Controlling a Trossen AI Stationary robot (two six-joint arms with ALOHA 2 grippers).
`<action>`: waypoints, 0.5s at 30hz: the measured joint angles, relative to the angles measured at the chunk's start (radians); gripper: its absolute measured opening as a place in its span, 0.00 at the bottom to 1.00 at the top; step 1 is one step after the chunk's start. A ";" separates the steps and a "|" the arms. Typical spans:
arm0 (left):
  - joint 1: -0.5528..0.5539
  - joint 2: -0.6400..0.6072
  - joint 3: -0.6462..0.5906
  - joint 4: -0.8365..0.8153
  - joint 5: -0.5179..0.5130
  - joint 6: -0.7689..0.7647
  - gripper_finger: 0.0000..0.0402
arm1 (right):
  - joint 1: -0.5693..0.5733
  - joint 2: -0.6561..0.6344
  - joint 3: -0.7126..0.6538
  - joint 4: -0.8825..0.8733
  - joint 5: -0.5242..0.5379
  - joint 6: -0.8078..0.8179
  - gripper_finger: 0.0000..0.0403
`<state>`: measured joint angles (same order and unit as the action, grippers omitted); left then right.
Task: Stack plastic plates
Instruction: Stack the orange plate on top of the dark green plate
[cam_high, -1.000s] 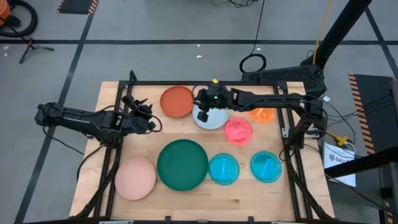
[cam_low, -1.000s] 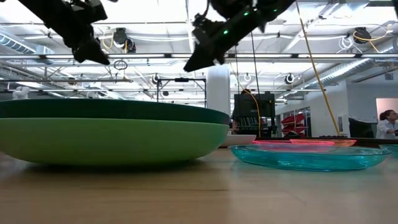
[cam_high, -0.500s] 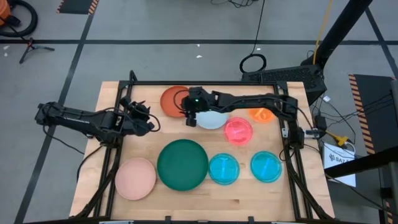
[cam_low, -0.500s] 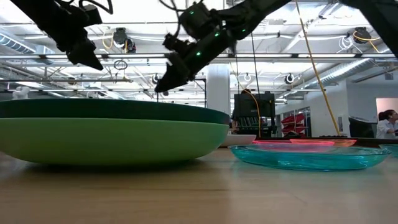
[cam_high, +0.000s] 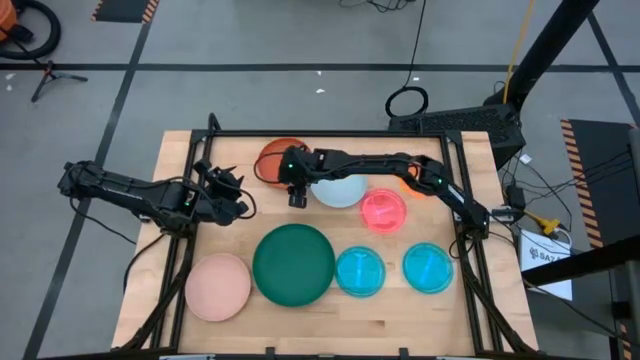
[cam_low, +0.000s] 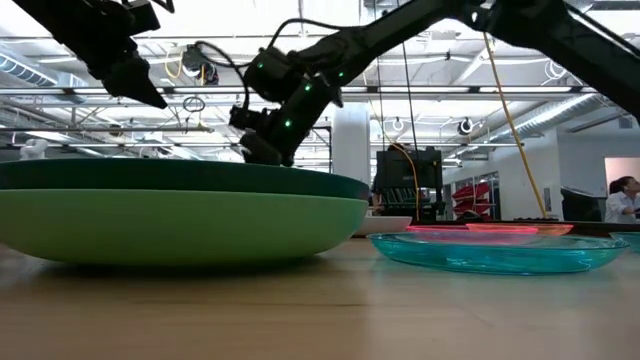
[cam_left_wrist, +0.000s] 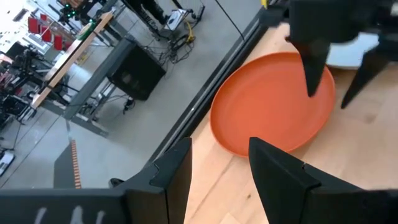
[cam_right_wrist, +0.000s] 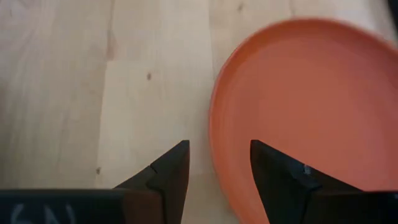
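The rust orange plate (cam_high: 275, 160) lies flat near the table's far edge. My right gripper (cam_high: 296, 196) is open and points down at the plate's near-right rim (cam_right_wrist: 214, 134), one finger over the plate and one over bare wood. In the low view, my right gripper (cam_low: 258, 148) is low behind the green stack. My left gripper (cam_high: 236, 197) is open and hovers above the table, left of that plate (cam_left_wrist: 273, 102). The dark green plate (cam_high: 293, 263) sits on the light green one (cam_low: 180, 225). The pale blue (cam_high: 343, 189), hot pink (cam_high: 383, 211), salmon pink (cam_high: 217, 287) and two translucent blue plates (cam_high: 359, 271) (cam_high: 428, 267) lie singly. My right gripper stands astride the rust orange plate's near-right rim (cam_right_wrist: 214, 134), coming from above and pointing down. I cannot tell whether its fingers touch the plate, which lies flat on the table.
The bright orange plate (cam_high: 424, 186) is mostly hidden under my right arm. A black frame (cam_high: 300, 134) runs along the table's far edge and sides. Bare wood (cam_high: 245, 225) lies between my left gripper and the green stack.
My right gripper has moved from above the pale blue plate toward the table's left and down, reaching the rust orange plate's near-right rim. No plate has moved.
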<state>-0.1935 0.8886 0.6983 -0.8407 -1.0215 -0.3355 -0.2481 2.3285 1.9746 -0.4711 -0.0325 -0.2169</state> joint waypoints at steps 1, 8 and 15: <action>0.000 0.000 0.000 -0.001 0.000 0.000 0.41 | 0.000 0.007 0.001 -0.005 0.001 0.006 0.40; 0.000 0.000 0.000 0.000 0.000 0.000 0.41 | -0.007 0.030 0.001 -0.024 0.001 0.022 0.40; -0.001 0.000 0.001 0.000 -0.001 0.000 0.41 | -0.008 0.055 0.001 -0.007 0.001 0.017 0.40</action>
<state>-0.1947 0.8886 0.6991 -0.8410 -1.0222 -0.3351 -0.2562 2.3834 1.9755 -0.4785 -0.0319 -0.2001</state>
